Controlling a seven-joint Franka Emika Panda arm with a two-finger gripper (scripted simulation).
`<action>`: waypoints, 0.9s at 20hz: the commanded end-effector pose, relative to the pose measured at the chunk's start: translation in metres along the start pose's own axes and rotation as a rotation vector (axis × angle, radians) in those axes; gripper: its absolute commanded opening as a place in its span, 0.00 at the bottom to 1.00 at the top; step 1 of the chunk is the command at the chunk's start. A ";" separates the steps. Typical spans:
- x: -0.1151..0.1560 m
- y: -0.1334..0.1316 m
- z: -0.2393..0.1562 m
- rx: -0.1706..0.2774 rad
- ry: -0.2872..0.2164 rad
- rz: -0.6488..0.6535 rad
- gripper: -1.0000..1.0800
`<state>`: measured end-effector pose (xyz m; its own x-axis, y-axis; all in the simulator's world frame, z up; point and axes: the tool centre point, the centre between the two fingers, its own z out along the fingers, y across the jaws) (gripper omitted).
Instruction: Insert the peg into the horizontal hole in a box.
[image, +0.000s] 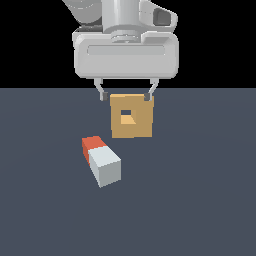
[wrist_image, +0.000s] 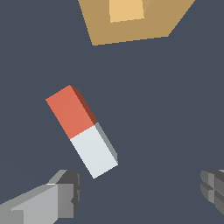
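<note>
The peg (image: 101, 160) lies flat on the dark floor, its red-orange half (image: 92, 144) toward the box and its white half (image: 105, 167) toward the exterior camera. The tan box (image: 131, 116) stands beyond it, its square hole (image: 127, 116) facing the camera. My gripper (image: 126, 95) hangs open high up, with its fingertips (image: 102, 94) showing at the box's top edge, and it holds nothing. In the wrist view the peg (wrist_image: 82, 130) lies at an angle between the open gripper (wrist_image: 140, 192) and the box (wrist_image: 100, 26). Only part of the hole (wrist_image: 126, 9) shows.
Dark grey floor (image: 200, 200) stretches all around the peg and box. Nothing else stands on it. Beyond the floor's far edge is black background.
</note>
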<state>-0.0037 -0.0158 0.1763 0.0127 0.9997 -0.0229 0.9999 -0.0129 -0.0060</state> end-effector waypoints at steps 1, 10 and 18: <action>0.000 0.000 0.000 0.000 0.000 0.000 0.96; -0.002 -0.005 0.010 -0.001 0.002 -0.051 0.96; -0.007 -0.019 0.034 -0.004 0.007 -0.180 0.96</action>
<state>-0.0195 -0.0221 0.1483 -0.1383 0.9903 -0.0161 0.9904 0.1382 -0.0049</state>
